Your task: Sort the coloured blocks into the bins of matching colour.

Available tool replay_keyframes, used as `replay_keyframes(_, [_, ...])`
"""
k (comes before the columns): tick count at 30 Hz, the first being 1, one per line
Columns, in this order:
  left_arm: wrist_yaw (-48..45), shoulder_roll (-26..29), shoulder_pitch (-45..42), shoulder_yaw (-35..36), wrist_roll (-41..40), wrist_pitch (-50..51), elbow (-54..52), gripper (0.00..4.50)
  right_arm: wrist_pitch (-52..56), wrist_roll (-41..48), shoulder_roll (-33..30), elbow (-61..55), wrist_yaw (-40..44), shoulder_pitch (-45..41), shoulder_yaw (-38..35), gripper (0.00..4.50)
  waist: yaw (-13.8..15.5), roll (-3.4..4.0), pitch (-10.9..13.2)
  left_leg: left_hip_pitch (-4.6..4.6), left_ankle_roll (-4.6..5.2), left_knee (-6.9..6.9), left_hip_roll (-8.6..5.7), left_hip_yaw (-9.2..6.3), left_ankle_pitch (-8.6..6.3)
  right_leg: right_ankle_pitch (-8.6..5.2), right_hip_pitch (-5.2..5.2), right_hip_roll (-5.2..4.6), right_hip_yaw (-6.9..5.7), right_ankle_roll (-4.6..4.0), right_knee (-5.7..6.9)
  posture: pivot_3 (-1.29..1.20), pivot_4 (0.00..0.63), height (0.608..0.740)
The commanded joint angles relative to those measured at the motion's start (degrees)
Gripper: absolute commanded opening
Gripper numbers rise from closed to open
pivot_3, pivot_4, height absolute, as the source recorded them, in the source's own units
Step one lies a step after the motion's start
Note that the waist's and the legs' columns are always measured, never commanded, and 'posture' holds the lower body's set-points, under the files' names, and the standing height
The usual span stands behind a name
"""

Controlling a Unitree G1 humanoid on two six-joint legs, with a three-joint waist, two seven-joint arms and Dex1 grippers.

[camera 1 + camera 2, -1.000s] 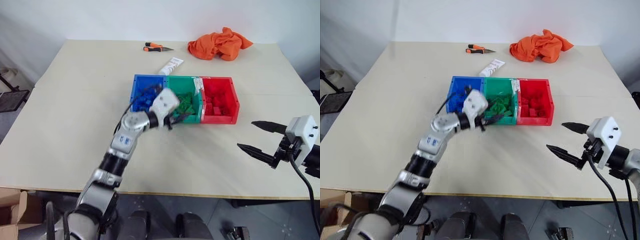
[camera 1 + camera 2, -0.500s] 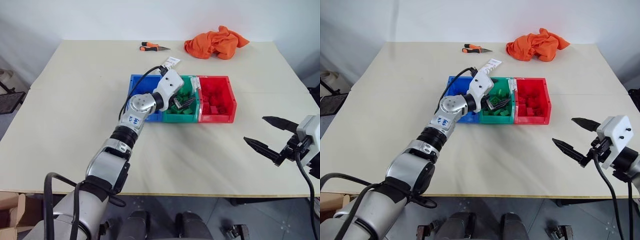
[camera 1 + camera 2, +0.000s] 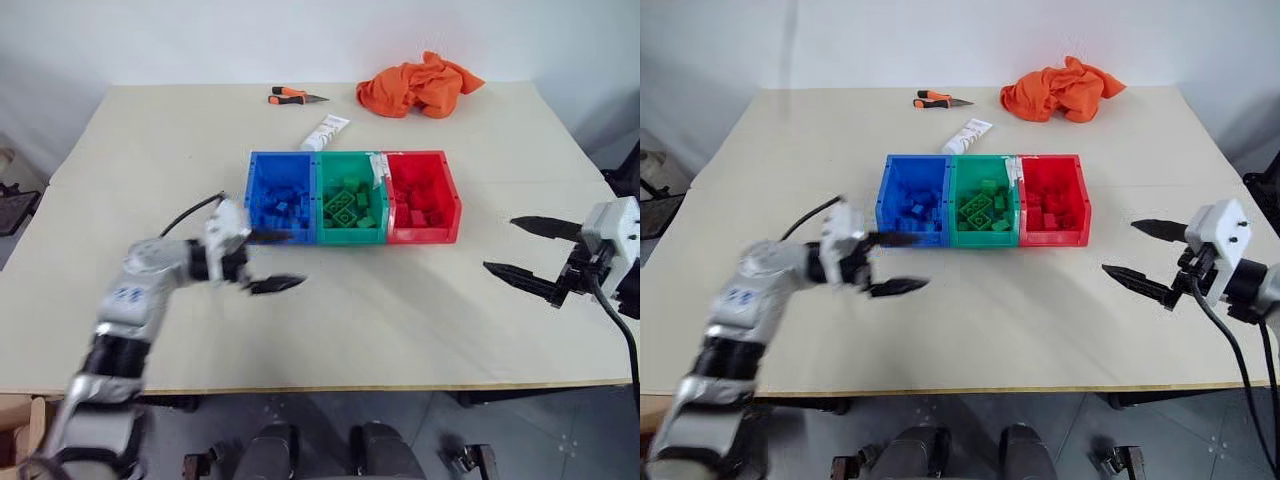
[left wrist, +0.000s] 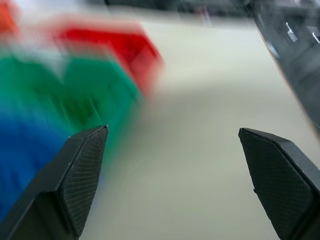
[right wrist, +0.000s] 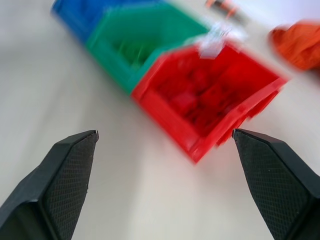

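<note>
From my end the three joined plastic bins sit mid-frame on the smooth beige table, with studded blue bricks, green bricks and red bricks each in the tray of their own colour. My left gripper is lower left, its pointed black fingers spread wide with nothing between them. My right gripper at the right edge is the same, spread wide and empty, and a crumpled orange cloth lies up top.

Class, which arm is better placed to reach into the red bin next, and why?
Right, probably: the right tool, open, faces the red bin from that side; the left tool sits by the blue bin.
</note>
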Motion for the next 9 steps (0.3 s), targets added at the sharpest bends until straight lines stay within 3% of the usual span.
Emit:
replay_keyframes(1, [-3.2, 4.1, 1.6, 4.2, -1.2, -1.2, 1.5, 4.45, -4.2, -2.2, -2.5, 5.9, 4.8, -2.4, 1.0, 4.50, 0.7, 0.00, 0.0, -0.01, 0.01, 0.03, -0.02, -0.06, 0.00, 0.00, 0.04, -0.04, -0.04, 0.00, -0.02, 0.00, 0.150, 0.740])
replay_keyframes(5, [-1.2, 6.3, 1.1, 8.7, 0.4, -6.4, 8.7, 4.45, -7.7, -4.4, -3.0, 13.9, 8.3, -6.6, 3.4, 4.50, 1.4, 0.00, 0.0, -0.03, 0.09, 0.13, -0.06, -0.12, -0.04, 0.01, 0.13, -0.10, -0.07, 0.01, -0.13, 0.00, 0.150, 0.740])
replay_keyframes(9, [0.6, 5.0, -2.1, 9.7, 0.8, -9.3, 12.2, 4.45, -8.7, -5.3, -1.8, 16.5, 8.8, -9.4, 4.6, 4.50, 1.4, 0.00, 0.0, -0.14, 0.08, 0.09, -0.05, -0.12, -0.03, 0.01, -0.02, -0.09, -0.14, 0.01, -0.05, 0.00, 0.150, 0.740])
